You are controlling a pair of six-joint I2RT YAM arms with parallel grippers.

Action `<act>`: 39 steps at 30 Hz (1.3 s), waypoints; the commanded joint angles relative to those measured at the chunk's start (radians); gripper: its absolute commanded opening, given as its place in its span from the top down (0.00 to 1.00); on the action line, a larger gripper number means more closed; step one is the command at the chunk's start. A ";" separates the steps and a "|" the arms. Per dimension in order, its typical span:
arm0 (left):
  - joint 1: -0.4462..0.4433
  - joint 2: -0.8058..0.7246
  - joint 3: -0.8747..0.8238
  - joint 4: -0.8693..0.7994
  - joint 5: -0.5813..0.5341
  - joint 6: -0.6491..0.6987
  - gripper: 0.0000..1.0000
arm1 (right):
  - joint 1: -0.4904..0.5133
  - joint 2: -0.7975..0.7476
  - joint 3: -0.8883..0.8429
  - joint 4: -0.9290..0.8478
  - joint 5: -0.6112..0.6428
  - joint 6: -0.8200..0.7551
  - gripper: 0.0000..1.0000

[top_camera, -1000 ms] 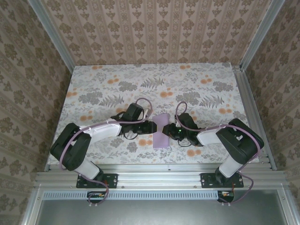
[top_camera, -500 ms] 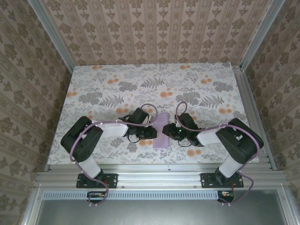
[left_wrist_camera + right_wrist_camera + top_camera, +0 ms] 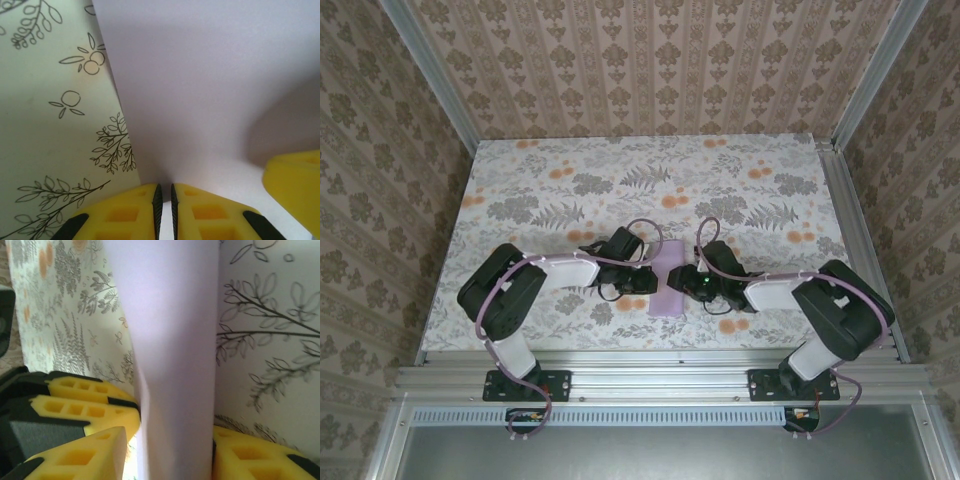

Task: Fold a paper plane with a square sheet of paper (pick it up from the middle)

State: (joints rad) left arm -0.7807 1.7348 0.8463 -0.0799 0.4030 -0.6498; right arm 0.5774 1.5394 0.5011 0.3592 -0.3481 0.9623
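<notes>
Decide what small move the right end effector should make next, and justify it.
Probably draw the right end effector back off the lilac paper. Its jaws stand apart either side of the folded strip, while the left end effector pinches its edge, so the left alone could carry the fold.

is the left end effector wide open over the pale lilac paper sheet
No, the left end effector has yellow fingers nearly together, pinching the pale lilac paper sheet.

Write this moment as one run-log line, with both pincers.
left pincer: shut on paper sheet | right pincer: open, astride it | paper sheet: folded narrow
</notes>
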 commanded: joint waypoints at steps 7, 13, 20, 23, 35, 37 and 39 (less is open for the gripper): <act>-0.015 0.042 0.024 -0.043 -0.020 0.036 0.81 | -0.030 -0.104 0.130 -0.449 0.142 -0.207 0.46; -0.018 0.031 0.039 -0.044 -0.013 0.036 0.79 | -0.030 -0.034 0.208 -0.517 0.148 -0.247 0.47; -0.019 0.025 0.045 -0.045 -0.008 0.039 0.77 | -0.030 0.057 0.266 -0.526 0.142 -0.275 0.52; -0.020 0.025 0.048 -0.044 -0.004 0.041 0.76 | -0.030 0.069 0.279 -0.543 0.155 -0.285 0.56; -0.008 -0.017 0.066 -0.084 0.002 0.056 0.72 | -0.035 0.082 0.272 -0.566 0.158 -0.313 0.68; -0.002 -0.024 0.072 -0.093 0.002 0.061 0.72 | -0.039 0.079 0.271 -0.570 0.158 -0.319 0.70; 0.005 -0.030 0.080 -0.102 0.004 0.065 0.71 | -0.044 0.070 0.262 -0.566 0.153 -0.321 0.71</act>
State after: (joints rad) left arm -0.7864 1.7412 0.8928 -0.1371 0.4030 -0.6170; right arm 0.5430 1.6096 0.7696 -0.1688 -0.2115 0.6582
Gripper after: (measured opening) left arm 0.288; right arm 0.291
